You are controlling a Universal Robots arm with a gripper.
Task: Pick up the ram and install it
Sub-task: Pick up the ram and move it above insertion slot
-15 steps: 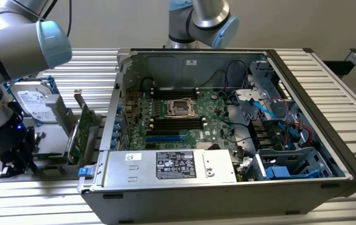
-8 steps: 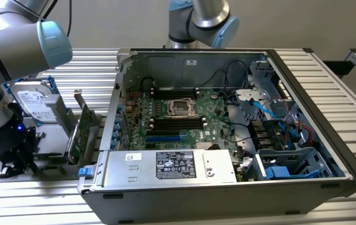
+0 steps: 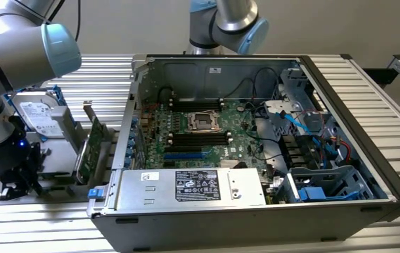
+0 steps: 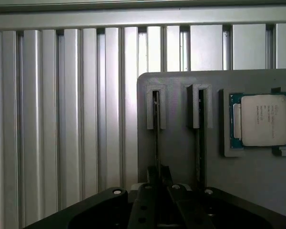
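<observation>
wrist view: black two-finger gripper (image 4: 158, 175) closed on the edge of a thin, dark ram stick (image 4: 156, 125), seen edge-on and standing in a narrow slot of a flat grey plastic holder (image 4: 178, 152). second stick (image 4: 199, 138) of the same kind in the neighbouring slot, between the gripped one and a square silver-capped processor (image 4: 264, 119) seated in its own recess. holder lying on a ribbed aluminium table (image 4: 62, 124). exterior view: gripper (image 3: 13, 182) low over the holder (image 3: 59, 158) at the exterior view's left, near an upright green expansion card (image 3: 90, 147) and a silver hard drive (image 3: 38, 113) with blue rails. open metal computer case (image 3: 185, 71) just beside the holder, green motherboard (image 3: 185, 132) inside with long black memory slots (image 3: 200, 138)
</observation>
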